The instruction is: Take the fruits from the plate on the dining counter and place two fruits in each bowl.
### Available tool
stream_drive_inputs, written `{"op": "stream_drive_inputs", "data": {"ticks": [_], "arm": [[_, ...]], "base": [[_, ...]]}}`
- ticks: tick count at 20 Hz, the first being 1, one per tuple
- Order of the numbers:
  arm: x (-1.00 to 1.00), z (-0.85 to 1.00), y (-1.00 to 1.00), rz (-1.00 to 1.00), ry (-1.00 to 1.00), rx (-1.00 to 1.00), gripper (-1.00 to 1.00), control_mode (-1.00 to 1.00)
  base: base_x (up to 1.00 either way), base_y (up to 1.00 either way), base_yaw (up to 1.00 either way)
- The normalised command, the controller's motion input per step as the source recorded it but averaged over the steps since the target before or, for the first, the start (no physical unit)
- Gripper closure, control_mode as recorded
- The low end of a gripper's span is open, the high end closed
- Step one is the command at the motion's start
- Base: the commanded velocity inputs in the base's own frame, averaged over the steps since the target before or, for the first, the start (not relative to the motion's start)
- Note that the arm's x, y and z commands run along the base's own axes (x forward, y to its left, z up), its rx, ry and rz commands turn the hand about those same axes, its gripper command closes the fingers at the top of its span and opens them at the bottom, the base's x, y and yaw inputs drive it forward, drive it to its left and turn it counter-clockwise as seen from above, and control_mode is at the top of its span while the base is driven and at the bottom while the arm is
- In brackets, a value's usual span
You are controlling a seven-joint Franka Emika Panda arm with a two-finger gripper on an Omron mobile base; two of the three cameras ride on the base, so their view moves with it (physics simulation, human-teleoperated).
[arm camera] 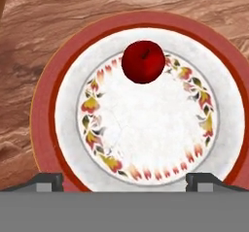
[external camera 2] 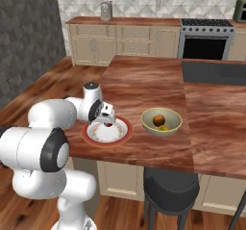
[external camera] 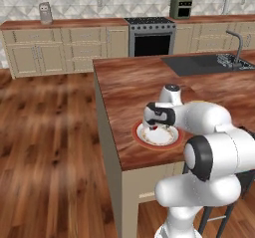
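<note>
With the pincer [arm camera: 124, 180] spread wide and holding nothing above the plate [arm camera: 46, 105], one red fruit [arm camera: 143, 61] sits alone toward the plate's inner rim. The olive bowl [external camera 2: 161, 121] beside the plate on the table [external camera 2: 144, 80] already holds two fruits. Best play, I'd say: centre over the fruit, drop straight, close gently so the round thing doesn't roll.
</note>
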Motion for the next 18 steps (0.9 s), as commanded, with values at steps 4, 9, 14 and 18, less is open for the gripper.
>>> {"op": "stream_drive_inputs", "data": {"ticks": [4,9,14,18], "arm": [[0.54,-0.04,-0.14,0.0,0.01,0.0,-1.0,-1.0],[0.58,0.0,-0.06,0.0,0.05,0.01,-1.0,-1.0],[0.43,-0.05,0.0,0.0,0.09,0.0,-1.0,-1.0],[0.34,-0.11,0.0,0.0,0.07,0.0,-1.0,-1.0]], "base": [[0.0,0.0,0.0],[0.0,0.0,0.0],[0.0,0.0,0.0],[0.0,0.0,0.0]]}}
